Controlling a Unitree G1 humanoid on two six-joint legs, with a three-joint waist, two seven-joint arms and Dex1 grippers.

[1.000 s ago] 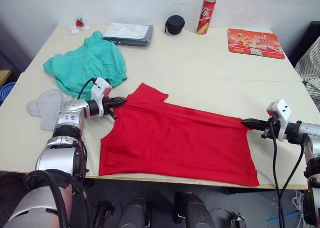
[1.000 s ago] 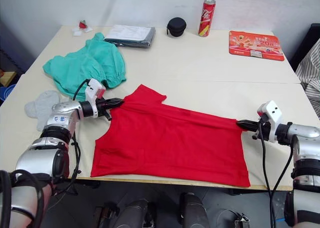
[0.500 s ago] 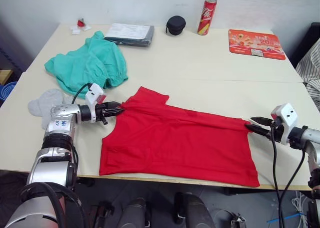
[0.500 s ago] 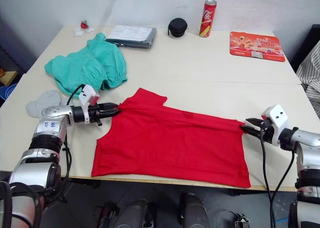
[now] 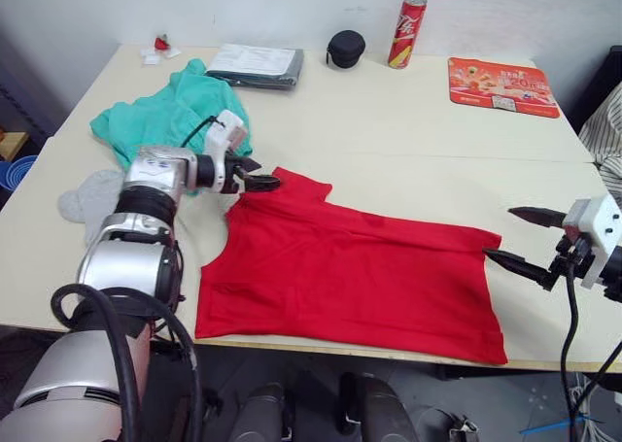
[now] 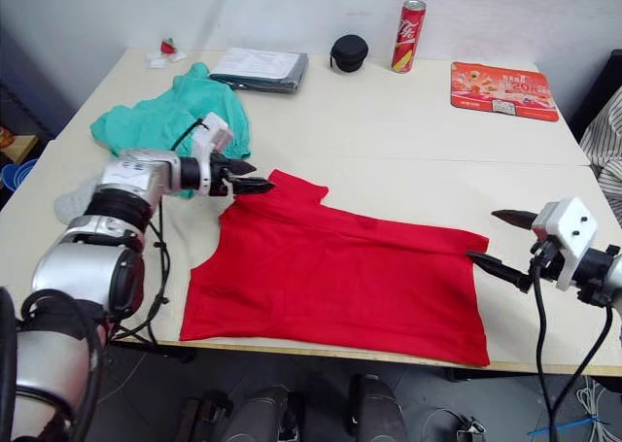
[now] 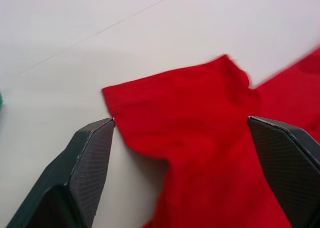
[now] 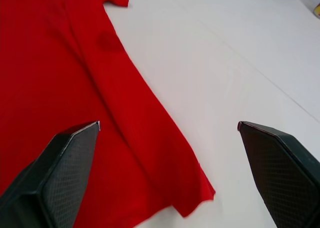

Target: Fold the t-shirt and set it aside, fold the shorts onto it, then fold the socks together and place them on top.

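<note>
The table (image 5: 408, 160) is pale cream, with a seam running across it, and it stands against a plain light wall. Nearest its front edge the t-shirt (image 5: 350, 277) lies spread flat, its hem toward the robot's right and one sleeve pointing toward the far side. Past the t-shirt's hem corner the right gripper (image 5: 520, 238) hovers just off the cloth, its jaws spread wide and holding nothing. To the left of the t-shirt the socks (image 5: 89, 197) lie near the table's left edge. At the t-shirt's sleeve the left gripper (image 5: 260, 176) reaches in over the tip of the cloth with its forearm level above the table; its jaws are wide apart, one on each side of the sleeve, gripping nothing. Beyond the sleeve, to the left, the shorts (image 5: 165, 119) lie bunched. Along the far edge sit a grey folded packet (image 5: 255, 65), a small black case (image 5: 346, 49), a red can (image 5: 409, 31) standing upright and a red mat (image 5: 502, 81).
</note>
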